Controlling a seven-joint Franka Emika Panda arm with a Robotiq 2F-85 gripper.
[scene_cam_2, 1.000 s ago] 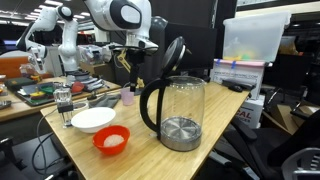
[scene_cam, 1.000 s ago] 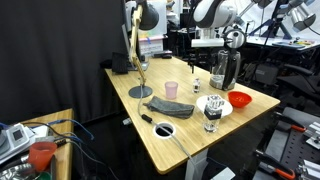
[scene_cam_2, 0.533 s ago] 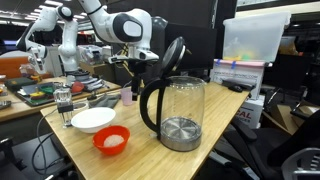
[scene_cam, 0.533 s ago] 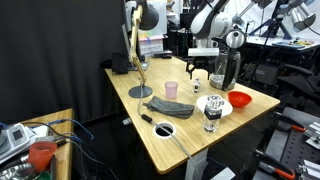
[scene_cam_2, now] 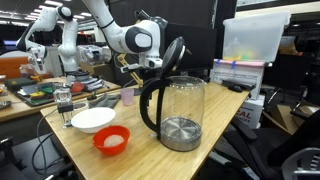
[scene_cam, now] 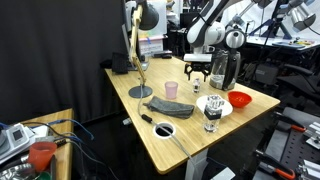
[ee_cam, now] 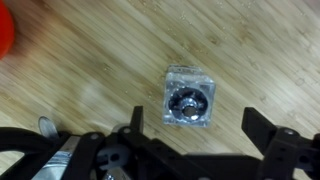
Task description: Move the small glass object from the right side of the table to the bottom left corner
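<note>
Jaws spread apart, gripping nothing | small glass object [ee_cam: 189, 97] beneath, untouched | on table [ee_cam: 90, 60]

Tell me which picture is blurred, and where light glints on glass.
Wrist view: soft, slightly blurred; the small clear glass jar shows pale glints against the light-wood table. In an exterior view, the big clear glass jug with a black handle carries faint reflections; in an exterior view the black curtain is featureless dark.

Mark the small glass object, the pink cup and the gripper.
small glass object [ee_cam: 189, 97]: wrist view, centre of its top
pink cup [scene_cam: 171, 90]: in an exterior view, side wall
gripper [scene_cam: 197, 76]: in an exterior view, midway between fingertips
</note>
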